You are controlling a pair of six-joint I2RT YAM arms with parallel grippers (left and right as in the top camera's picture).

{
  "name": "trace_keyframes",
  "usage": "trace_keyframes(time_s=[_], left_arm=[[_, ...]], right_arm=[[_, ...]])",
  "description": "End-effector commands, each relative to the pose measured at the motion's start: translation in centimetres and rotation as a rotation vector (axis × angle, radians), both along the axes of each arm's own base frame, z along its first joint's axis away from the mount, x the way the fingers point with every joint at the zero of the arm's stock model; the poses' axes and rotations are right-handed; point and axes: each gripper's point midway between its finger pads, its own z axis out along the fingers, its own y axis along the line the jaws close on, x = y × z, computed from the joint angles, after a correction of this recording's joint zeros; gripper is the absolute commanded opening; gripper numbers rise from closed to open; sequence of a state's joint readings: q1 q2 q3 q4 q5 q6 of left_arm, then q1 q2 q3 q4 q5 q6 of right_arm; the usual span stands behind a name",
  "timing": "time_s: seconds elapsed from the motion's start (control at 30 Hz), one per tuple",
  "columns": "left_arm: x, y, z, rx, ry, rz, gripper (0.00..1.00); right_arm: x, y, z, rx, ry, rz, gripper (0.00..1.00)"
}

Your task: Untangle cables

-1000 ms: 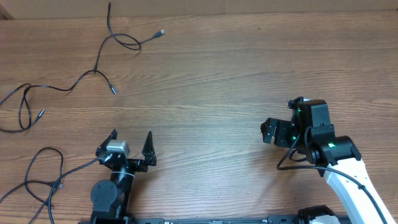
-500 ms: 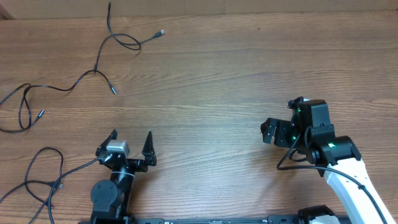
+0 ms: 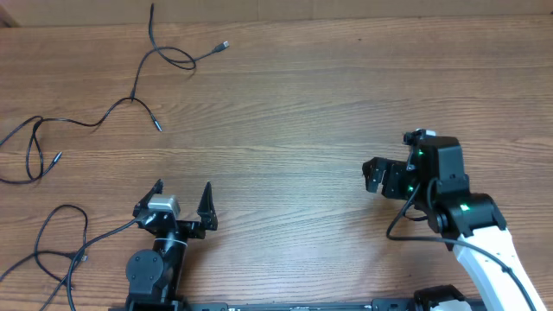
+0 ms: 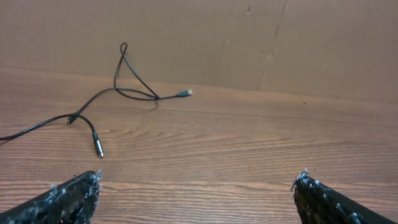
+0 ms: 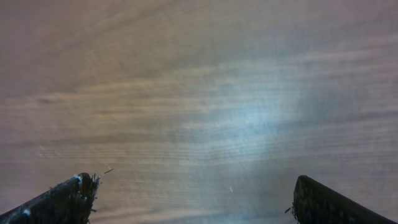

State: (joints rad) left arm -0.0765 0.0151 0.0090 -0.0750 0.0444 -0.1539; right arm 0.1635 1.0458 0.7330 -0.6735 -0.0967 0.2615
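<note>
Wooden worktop [image 3: 285, 104], with the cables [image 3: 132, 99] sprawled by the far-left corner and down the left edge, some crossing each other. At the near edge my left gripper [image 3: 183, 186] has its jaws spread wide, holding nothing. Over bare wood toward the right edge, my right gripper [image 3: 370, 179] is just as wide and empty.

The setting was a robotics laboratory or test bench. A wood-grain table [image 3: 302, 104] carried two robot arms mounted at its near edge: the left arm [image 3: 155, 263] and the right arm [image 3: 471, 229], the latter showing lit green indicator lights [image 3: 463, 207]. A plain brown board [image 4: 249, 37] backed the far edge. Thin black cables [image 3: 131, 99] lay loose on the surface.
</note>
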Motion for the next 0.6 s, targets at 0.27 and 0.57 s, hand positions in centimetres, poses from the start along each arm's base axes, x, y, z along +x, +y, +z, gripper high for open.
trace_keyframes(time_s=[0.27, 0.57], left_arm=[[0.0, 0.3, 0.0, -0.002, -0.004, 0.016, 1.0], [0.0, 0.3, 0.0, -0.002, -0.004, 0.016, 1.0]], right_arm=[[1.4, 0.0, 4.9, 0.046, -0.3, -0.007, 1.0], [2.0, 0.4, 9.8, 0.104, -0.592, 0.007, 1.0]])
